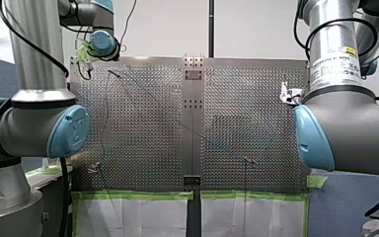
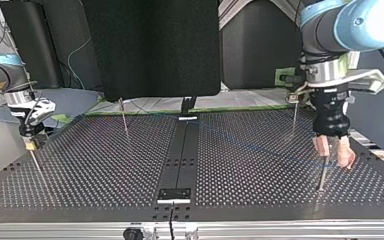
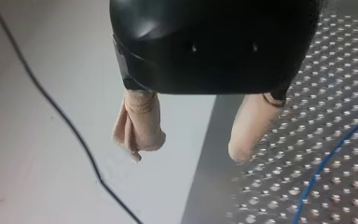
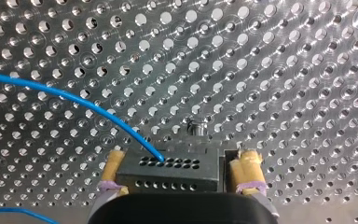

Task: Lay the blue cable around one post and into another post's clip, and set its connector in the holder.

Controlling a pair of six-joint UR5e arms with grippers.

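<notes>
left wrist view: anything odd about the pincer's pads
Yes. On my left pincer, one beige pad looks wrinkled, its cover hanging in a loose flap at the tip; the other pad is smooth.

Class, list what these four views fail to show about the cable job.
Thin blue cable: course too faint in front view.
Clip on thin metal post: too small, top view.
Black connector block, rear: hidden by my right gripper, right wrist view.
Connector holder: identifiable nowhere.

Bright even light, glare on table (image 4: 307,56)
</notes>
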